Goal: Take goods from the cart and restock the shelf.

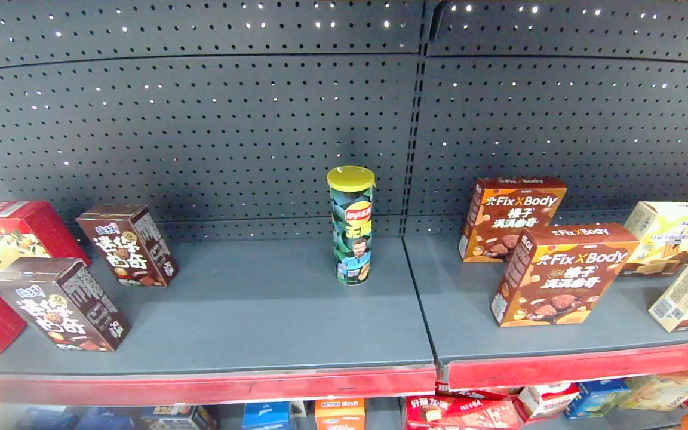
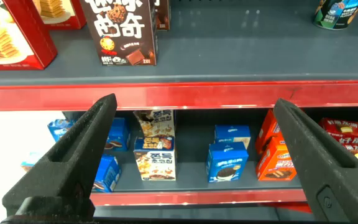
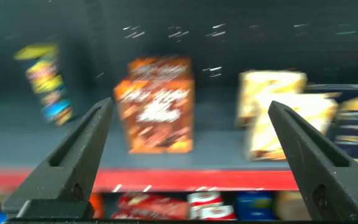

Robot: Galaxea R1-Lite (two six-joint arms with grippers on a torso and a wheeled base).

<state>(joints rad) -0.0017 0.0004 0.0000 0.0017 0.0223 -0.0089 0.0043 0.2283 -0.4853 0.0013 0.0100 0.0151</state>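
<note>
The grey metal shelf (image 1: 248, 322) with its red front rail (image 1: 200, 385) stood backed by dark pegboard (image 1: 200, 119). A tall cylindrical chip can with a yellow lid (image 1: 351, 227) stood upright near the middle, well apart from everything else. To the left sat two dark brown cardboard boxes (image 1: 60, 301) beside red cardboard boxes (image 1: 3, 236). To the right were two orange-brown boxes (image 1: 562, 275), one just behind the other, then cream boxes (image 1: 672, 236). The left gripper (image 2: 194, 104) hung before the rail, black fingers spread wide and holding nothing, with blue boxes (image 2: 229, 162) on the tier below visible between them. The right gripper (image 3: 190, 107) faced the orange-brown boxes, likewise spread and empty.
</note>
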